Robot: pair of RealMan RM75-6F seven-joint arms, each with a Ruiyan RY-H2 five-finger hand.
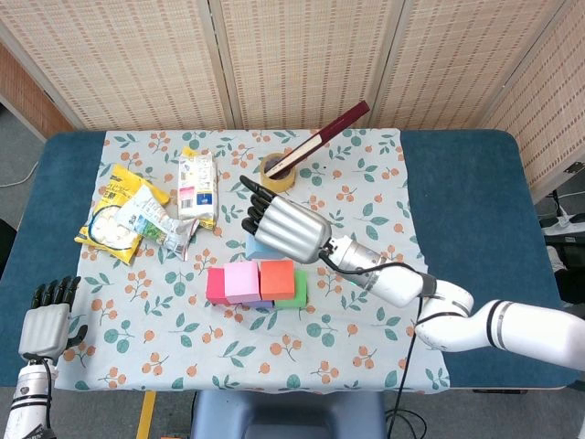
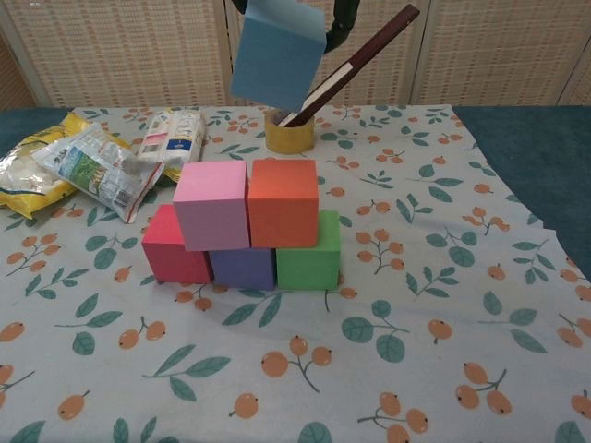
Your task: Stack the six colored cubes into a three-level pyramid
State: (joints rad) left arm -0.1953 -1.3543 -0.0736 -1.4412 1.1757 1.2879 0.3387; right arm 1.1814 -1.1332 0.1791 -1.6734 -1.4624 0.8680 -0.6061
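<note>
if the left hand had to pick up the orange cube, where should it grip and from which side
Probably from above, pinching the orange cube's front and back faces. Its left face sits against the pink cube, so a side-to-side pinch is blocked there. It sits on the purple and green cubes, so lift straight up.

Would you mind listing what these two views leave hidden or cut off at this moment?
- Right hand: chest view cuts it off at the top edge, so its grip on the blue cube is only partly seen.
- Blue cube: in head view, mostly hidden under the right hand.
- Purple cube: largely covered by the pink and orange cubes in head view.
- Left hand: absent from chest view.
</note>
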